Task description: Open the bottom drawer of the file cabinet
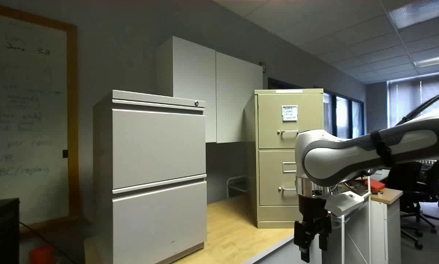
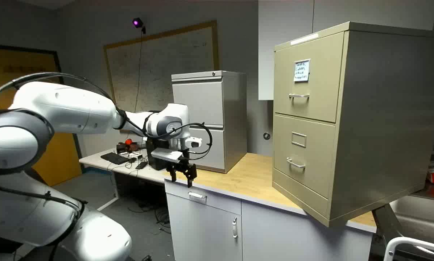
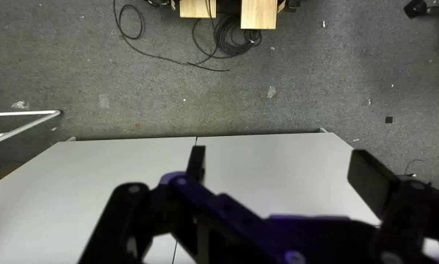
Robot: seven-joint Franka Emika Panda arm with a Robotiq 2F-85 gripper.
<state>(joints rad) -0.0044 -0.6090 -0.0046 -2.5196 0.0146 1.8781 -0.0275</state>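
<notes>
- Light wood tabletop [image 2: 255, 174] over white lower cupboards [image 2: 204, 228].
- Tan file cabinet [image 2: 380, 119] standing on tabletop; in an exterior view one lower corner juts past the front edge.
- Its bottom drawer [image 2: 305, 150]: closed, directly under the top drawer [image 2: 322, 79], which carries a handwritten label [image 1: 289, 113]. Robot arm [image 1: 333, 165] covers part of the bottom drawer in an exterior view.
- A grey cabinet [image 2: 235, 119] also on tabletop, well apart from the tan one; both its drawers [image 1: 158, 146] closed.
- Room: grey walls [image 1: 131, 47], whiteboard [image 1: 28, 121], white wall cupboards [image 1: 193, 88], orange door [image 2: 55, 154], cluttered desk [image 2: 93, 158], office chairs [image 1: 404, 179], metal sink [image 2: 416, 214].
- Wrist view: grey carpet [image 3: 204, 106] with loose cable [image 3: 223, 39], partly coiled; white panels [image 3: 278, 165] behind the fingers [image 3: 196, 161].
- The end effector [image 1: 314, 250]: pointing down, fingers spread wide apart, gripping nothing; white panels show through the gap.
- In both exterior views it hangs near the tabletop's front edge, well apart from the file cabinet.
- Touching the lower cupboards or not: can't tell.
</notes>
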